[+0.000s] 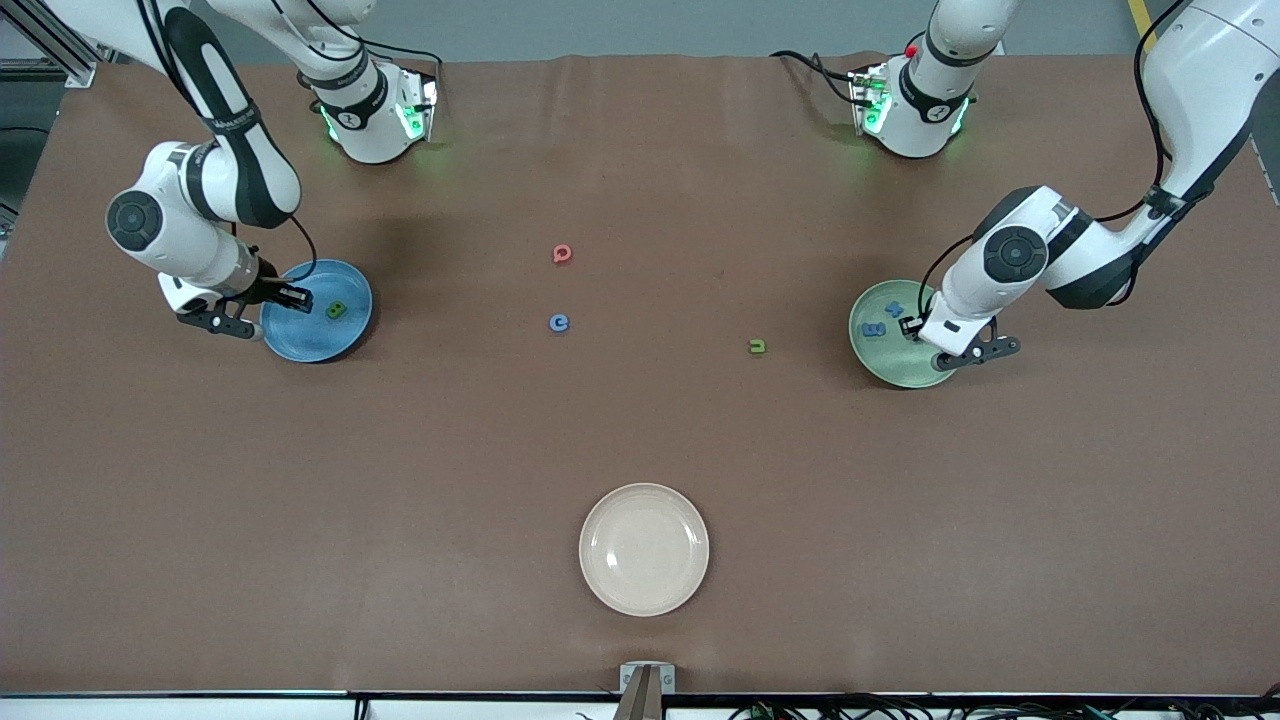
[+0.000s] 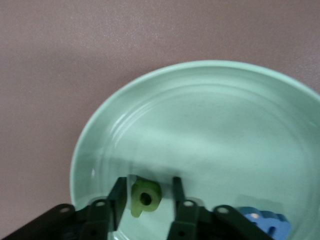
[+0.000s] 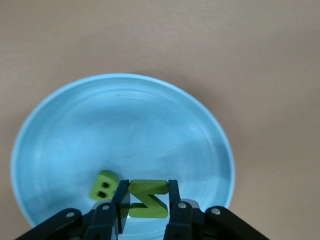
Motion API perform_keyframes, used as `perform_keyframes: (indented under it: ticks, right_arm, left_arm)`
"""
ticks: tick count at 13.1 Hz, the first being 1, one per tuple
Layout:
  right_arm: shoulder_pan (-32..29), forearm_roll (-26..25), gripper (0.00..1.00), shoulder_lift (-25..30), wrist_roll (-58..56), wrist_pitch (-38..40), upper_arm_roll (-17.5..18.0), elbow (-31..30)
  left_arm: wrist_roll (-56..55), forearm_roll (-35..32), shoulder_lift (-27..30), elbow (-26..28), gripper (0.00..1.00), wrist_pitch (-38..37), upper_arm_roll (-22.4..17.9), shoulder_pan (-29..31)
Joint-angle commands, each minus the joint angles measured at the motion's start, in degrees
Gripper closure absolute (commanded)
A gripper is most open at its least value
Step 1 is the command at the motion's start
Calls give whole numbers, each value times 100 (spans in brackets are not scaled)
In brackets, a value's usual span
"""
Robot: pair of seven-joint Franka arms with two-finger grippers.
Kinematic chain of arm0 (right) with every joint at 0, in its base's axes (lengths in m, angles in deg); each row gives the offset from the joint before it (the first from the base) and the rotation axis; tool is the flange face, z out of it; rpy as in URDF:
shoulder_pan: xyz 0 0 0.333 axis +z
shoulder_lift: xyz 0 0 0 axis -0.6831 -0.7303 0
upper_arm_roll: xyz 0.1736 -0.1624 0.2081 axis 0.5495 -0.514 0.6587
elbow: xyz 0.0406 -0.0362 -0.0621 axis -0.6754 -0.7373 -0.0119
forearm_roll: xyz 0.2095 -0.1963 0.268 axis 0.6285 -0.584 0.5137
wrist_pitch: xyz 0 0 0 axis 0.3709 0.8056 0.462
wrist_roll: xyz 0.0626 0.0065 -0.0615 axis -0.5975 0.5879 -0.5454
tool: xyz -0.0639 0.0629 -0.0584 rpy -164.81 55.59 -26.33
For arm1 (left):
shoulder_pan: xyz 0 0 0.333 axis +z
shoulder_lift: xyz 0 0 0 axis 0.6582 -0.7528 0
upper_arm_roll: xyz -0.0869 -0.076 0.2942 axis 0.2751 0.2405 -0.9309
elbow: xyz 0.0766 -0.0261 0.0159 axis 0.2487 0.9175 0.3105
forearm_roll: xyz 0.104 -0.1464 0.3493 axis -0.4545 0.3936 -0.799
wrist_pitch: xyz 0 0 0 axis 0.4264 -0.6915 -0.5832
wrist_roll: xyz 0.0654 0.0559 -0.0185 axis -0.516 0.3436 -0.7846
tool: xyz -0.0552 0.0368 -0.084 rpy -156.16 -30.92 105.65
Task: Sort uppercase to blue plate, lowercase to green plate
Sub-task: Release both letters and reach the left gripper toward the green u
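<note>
Over the pale green plate [image 2: 210, 100], the left gripper [image 2: 146, 200] stands apart around the light, rigid green p-shaped letter [image 2: 145, 197], best pinched across flat edges; over the blue plate [image 3: 125, 130], the right gripper [image 3: 148, 197] is clamped on the green zigzag letter [image 3: 148, 199].

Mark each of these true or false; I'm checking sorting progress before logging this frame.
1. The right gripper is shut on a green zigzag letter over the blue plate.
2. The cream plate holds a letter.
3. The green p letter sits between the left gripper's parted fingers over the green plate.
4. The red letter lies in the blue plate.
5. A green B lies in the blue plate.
1. True: the right gripper clamps the green zigzag letter over the blue plate.
2. False: the cream plate holds nothing.
3. True: the green p letter is between the left gripper fingers, over the green plate.
4. False: the red letter lies on the table.
5. True: the green B.
</note>
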Motion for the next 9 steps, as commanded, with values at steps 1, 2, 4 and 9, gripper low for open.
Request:
perform_keyframes:
  ticks: [1,2,4,9]
  right_arm:
    - [-139,-89,94,161,-71,-159,102,-239]
    - [-139,-80,70,152,-62,-142,102,-239]
    - [-165,-80,0,160,-45,-107,102,-230]
    - [18,-54,0,213,401,156,163,-186]
  left_arm:
    - [-78,-16,76,30,7,34,343,34]
    - [-88,63,76,-5,2,-1,476,34]
    - [-227,475,76,-172,1,-115,871,25]
    - [-1473,1083,-12,-971,1,-309,1023,-1254]
